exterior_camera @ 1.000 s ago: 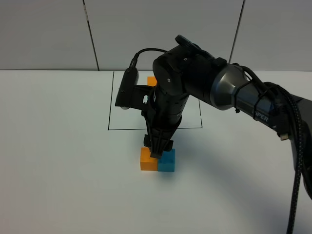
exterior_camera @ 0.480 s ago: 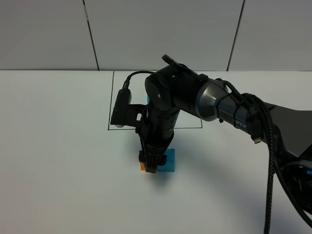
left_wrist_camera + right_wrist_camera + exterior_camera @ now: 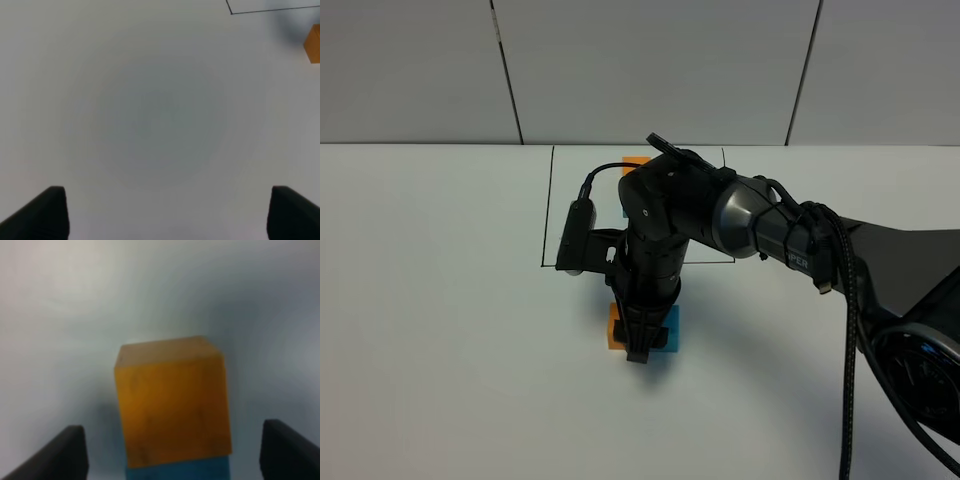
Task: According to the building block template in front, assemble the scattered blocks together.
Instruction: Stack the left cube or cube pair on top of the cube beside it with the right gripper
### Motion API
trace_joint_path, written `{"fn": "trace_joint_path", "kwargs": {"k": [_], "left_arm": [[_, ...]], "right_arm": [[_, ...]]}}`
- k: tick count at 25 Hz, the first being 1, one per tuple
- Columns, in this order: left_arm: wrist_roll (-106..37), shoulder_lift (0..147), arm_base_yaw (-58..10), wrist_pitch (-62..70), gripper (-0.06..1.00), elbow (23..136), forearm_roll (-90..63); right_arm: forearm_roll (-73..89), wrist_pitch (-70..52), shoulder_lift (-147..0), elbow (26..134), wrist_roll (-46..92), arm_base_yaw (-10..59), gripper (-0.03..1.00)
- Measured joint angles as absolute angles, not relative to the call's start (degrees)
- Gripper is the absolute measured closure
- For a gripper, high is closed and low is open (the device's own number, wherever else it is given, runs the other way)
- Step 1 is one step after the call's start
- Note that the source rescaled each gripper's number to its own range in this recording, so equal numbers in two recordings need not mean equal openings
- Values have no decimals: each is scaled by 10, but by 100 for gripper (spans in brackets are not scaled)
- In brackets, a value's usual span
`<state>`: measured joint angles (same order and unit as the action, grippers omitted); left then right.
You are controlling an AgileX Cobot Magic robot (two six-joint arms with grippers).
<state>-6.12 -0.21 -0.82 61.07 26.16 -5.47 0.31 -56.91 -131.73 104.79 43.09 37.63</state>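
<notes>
Your right gripper (image 3: 640,352) pointed straight down over the two loose blocks. The small matte orange cube (image 3: 613,328) and the small matte teal-blue cube (image 3: 666,330) sat touching, side by side, on the white desk (image 3: 440,330). They lay just on the near side of the thin black drawn rectangle (image 3: 546,215), roughly midway between the left and right edges. In your right wrist view the black fingers (image 3: 55,452) were spread far apart, with a strip of bare desk between each finger and the orange cube. The building block template (image 3: 637,160) lay inside the rectangle towards the far edge, mostly hidden behind the arm. Your left gripper (image 3: 170,215) hung with its fingers far apart over bare desk, gripping nothing. A broad stretch of white desk ran out to the left edge.
</notes>
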Motion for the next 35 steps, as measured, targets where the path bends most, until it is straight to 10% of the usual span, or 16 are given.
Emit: {"fn": "trace_joint_path", "kwargs": {"k": [28, 32, 35], "left_arm": [[-61, -2, -8, 611, 15, 262, -55], [-61, -2, -8, 611, 15, 262, -55], [-61, -2, -8, 611, 15, 262, -55]], "right_arm": [[0, -554, -1354, 1048, 431, 366, 19], [4, -554, -1355, 1048, 431, 365, 42], [5, -554, -1355, 1048, 430, 365, 83]]}}
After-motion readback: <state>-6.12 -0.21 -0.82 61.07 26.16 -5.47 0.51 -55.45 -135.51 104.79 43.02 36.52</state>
